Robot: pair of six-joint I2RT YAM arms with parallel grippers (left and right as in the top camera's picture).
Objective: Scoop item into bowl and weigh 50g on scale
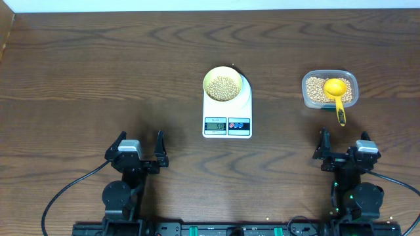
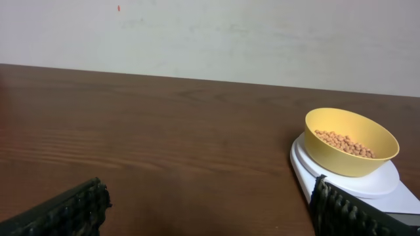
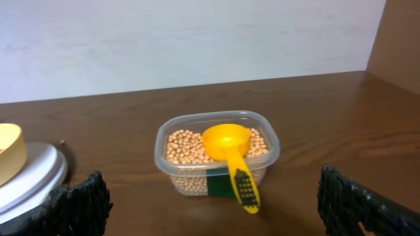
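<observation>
At 7 o'clock, nearest you, the left gripper (image 1: 140, 140) stands wide open and holds nothing. At 5 o'clock the right gripper (image 1: 343, 141) is the same. Farther out, mid-table, sits the flat white plastic scale (image 1: 227, 113). The small round pale-yellow bowl (image 1: 206, 85) rests on it, with round tan beans (image 1: 224, 87) inside. At 2 o'clock, the clear plastic tub (image 1: 305, 92) holds more beans and the small yellow plastic scoop (image 1: 335, 88). The beans look hard and smooth, so they will likely roll. The scoop seems light and stiff; grab its long handle (image 1: 340, 115).
</observation>
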